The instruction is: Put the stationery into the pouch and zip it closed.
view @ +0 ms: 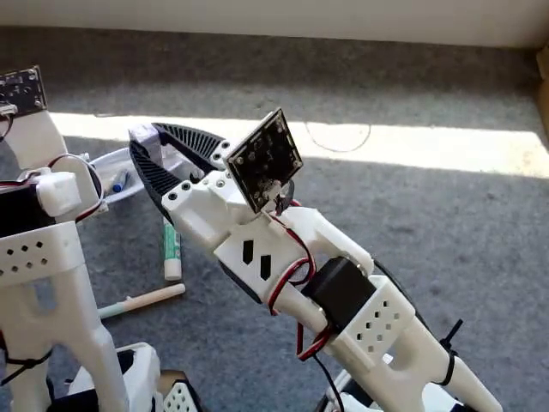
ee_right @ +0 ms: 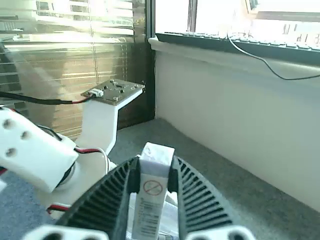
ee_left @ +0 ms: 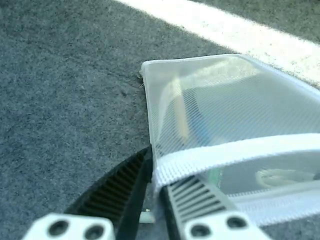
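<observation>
The left end effector (ee_left: 152, 167) is clenched on the white zipper edge of the clear mesh pouch (ee_left: 235, 110), which sits at the far left of the grey worktop (view: 412, 223) with a pen (ee_left: 180, 112) inside. The right end effector (ee_right: 154, 165) grasps a white stick (ee_right: 150, 195) close beside the pouch. Nearer, a green-and-white marker (view: 171, 249) and a cream pencil (view: 146, 299) lie on the worktop.
</observation>
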Robot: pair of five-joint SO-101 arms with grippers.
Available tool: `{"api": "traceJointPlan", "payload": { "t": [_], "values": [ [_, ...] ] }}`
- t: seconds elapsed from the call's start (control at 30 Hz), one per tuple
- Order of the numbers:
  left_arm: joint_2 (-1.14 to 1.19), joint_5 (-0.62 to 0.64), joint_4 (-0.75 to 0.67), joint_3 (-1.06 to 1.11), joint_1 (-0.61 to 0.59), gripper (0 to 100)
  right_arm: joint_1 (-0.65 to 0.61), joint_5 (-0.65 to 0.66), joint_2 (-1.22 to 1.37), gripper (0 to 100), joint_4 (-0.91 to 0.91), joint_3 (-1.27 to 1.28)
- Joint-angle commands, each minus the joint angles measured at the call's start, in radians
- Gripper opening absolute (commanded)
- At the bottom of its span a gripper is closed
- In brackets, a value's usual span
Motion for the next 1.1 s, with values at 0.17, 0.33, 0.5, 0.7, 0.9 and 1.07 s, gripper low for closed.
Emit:
{"api": "traceJointPlan", "payload": {
  "t": [0.17,0.33,0.5,0.7,0.9,1.07],
  "values": [
    [-0.022,-0.008,-0.008,-0.001,0.016,1,-0.007,0.029,-0.031,1.2,-0.366,0.216],
    [-0.022,-0.008,-0.008,-0.001,0.016,1,-0.007,0.029,-0.027,1.2,-0.522,0.309],
    [-0.022,-0.008,-0.008,-0.001,0.016,1,-0.005,0.029,0.085,1.2,-0.532,0.314],
    [-0.022,-0.008,-0.008,-0.001,0.016,1,-0.002,0.029,0.225,1.2,-0.633,0.314],
    [-0.022,-0.008,-0.008,-0.001,0.016,1,-0.001,0.029,0.269,1.2,-0.656,0.314],
    [-0.021,-0.008,-0.008,-0.001,0.016,1,-0.001,0.029,0.263,1.5,-0.653,0.314]
  ]
}}
